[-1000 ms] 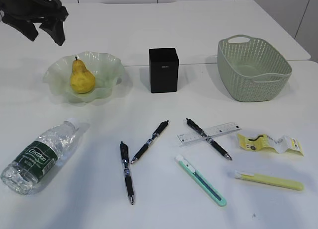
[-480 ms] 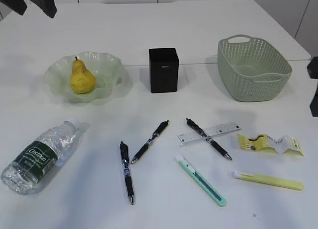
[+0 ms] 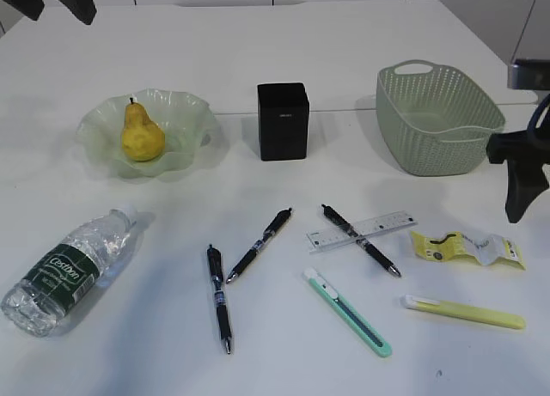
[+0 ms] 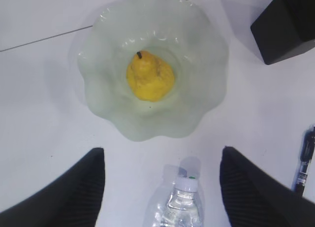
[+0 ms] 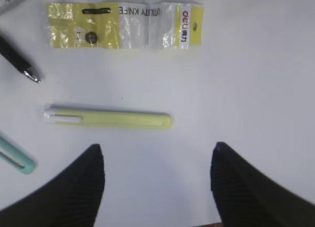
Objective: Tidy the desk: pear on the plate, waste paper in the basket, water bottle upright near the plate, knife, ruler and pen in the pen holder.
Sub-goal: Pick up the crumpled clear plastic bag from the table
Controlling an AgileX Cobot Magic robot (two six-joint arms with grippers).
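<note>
The large plain white desk (image 3: 284, 52) carries a small yellow pear (image 3: 141, 135) with a dark stem, upright in a pale green translucent glass plate (image 3: 185, 112) with a ruffled rim at rear left. Beside the plate stands a square matte black pen holder (image 3: 283, 121); a sage green perforated plastic basket (image 3: 436, 118) sits at rear right. A small clear water bottle (image 3: 67, 268) with a green label lies on its side at front left. Three black pens (image 3: 258, 245) lie mid-desk, one crossing a clear plastic ruler (image 3: 361, 231). A mint green utility knife (image 3: 347, 312), a yellow-green utility knife (image 3: 464, 312) and crumpled yellow-and-white waste paper (image 3: 467, 246) lie at front right. The left gripper (image 4: 162, 185) hangs wide open and empty above the bottle's cap; the right gripper (image 5: 157, 180), fingers spread, hovers near the yellow-green knife.
</note>
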